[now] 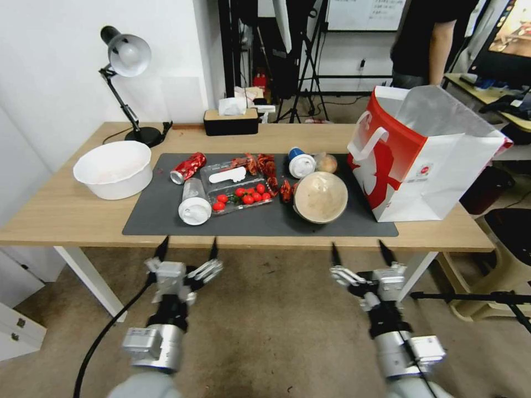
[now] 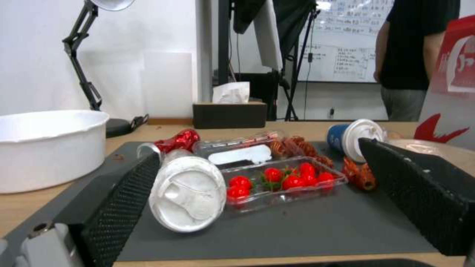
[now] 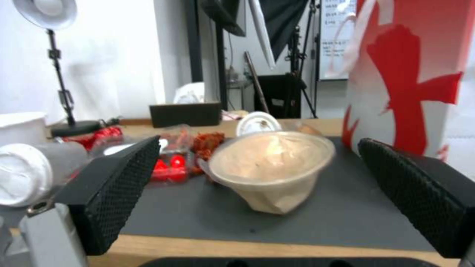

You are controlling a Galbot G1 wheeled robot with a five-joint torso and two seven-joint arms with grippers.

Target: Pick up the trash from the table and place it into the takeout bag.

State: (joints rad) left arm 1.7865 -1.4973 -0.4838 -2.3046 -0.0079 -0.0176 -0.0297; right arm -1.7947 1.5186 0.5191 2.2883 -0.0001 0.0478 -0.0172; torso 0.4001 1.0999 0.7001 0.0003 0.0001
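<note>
The trash lies on the dark mat (image 1: pixel 166 221) of the table (image 1: pixel 55 215): a crushed red can (image 1: pixel 188 167), a clear white-lidded cup (image 1: pixel 194 202) on its side, a clear tray of red tomatoes (image 1: pixel 239 194), crayfish shells (image 1: pixel 260 163), a blue white-lidded cup (image 1: pixel 300 162), a small clear bag (image 1: pixel 327 163) and a beige lidded bowl (image 1: pixel 320 197). The takeout bag (image 1: pixel 426 160) stands open at the table's right end. My left gripper (image 1: pixel 187 250) and right gripper (image 1: pixel 359 253) are both open, held just short of the table's near edge. The clear cup (image 2: pixel 188 193) faces the left one, the beige bowl (image 3: pixel 269 170) the right one.
A white round bowl (image 1: pixel 113 168) sits at the table's left, with a desk lamp (image 1: pixel 128 83) behind it and a black tissue box (image 1: pixel 230 120) at the back edge. A person stands behind the table, beyond the bag. Stands, cables and a side desk fill the room behind.
</note>
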